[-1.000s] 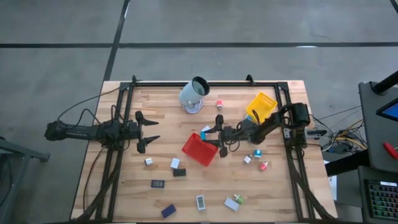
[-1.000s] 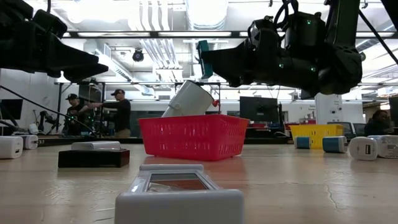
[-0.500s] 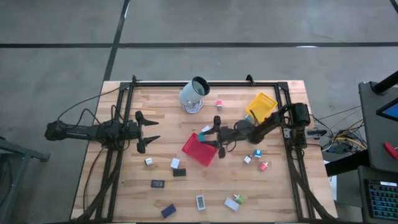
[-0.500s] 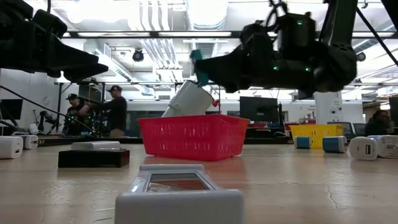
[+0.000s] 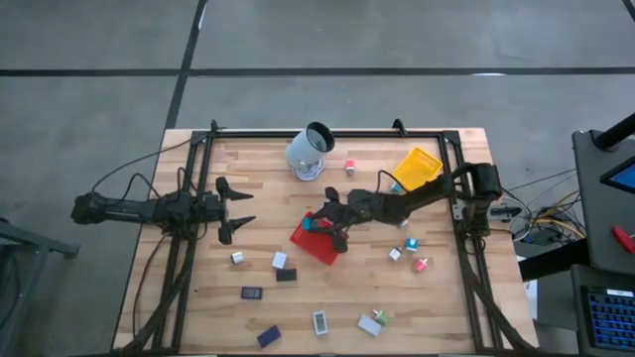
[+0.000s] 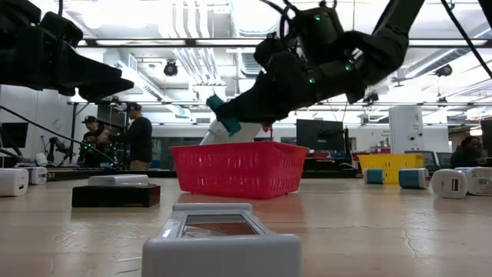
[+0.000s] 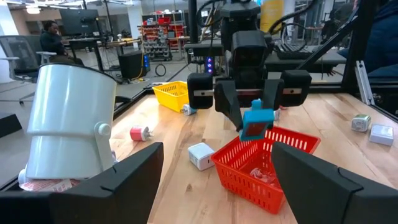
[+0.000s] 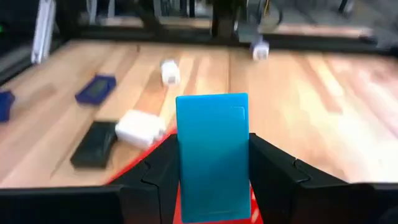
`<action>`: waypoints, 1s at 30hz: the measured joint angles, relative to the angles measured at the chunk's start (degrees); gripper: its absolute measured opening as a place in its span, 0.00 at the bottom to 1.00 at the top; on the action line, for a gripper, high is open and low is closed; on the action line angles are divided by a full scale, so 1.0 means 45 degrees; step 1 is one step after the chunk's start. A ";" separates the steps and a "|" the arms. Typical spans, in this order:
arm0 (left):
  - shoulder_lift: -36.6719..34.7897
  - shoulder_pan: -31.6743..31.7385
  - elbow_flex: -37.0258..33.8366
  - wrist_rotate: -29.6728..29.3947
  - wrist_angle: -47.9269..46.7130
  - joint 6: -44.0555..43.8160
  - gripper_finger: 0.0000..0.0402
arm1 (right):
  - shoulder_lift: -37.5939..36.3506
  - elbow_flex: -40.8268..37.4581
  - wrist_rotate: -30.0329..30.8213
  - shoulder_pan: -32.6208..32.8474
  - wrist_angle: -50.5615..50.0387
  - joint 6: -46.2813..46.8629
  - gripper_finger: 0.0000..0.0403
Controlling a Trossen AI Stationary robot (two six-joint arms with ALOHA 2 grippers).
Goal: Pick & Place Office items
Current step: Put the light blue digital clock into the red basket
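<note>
Above red tray (image 5: 316, 242): right tool (image 5: 319, 222) clamps teal block (image 5: 318, 223), long axis across fingers.

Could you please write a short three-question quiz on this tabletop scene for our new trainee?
1. True or false: the right pincer is shut on the flat teal rectangular block.
2. Multiple choice: that block hangs over which container? A) the yellow mesh tray B) the red mesh tray C) the large pale grey-white cup
3. Fill in: the left pincer waits with its fingers ____, away from the red mesh tray.

Key: 1 true; 2 B; 3 open.
</note>
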 joint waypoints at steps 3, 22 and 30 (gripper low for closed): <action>0.0009 -0.0004 -0.0004 0.0000 0.0000 0.0000 0.75 | -0.0033 0.0618 0.0000 0.0005 -0.1729 -0.0005 0.36; 0.0019 0.0000 -0.0004 0.0000 -0.0004 0.0000 0.75 | -0.0116 0.4406 -0.0339 0.0186 -1.0605 -0.0491 0.36; 0.0019 -0.0004 0.0000 0.0000 -0.0004 0.0000 0.75 | -0.0115 0.4780 -0.0710 0.0203 -1.1950 -0.0452 0.36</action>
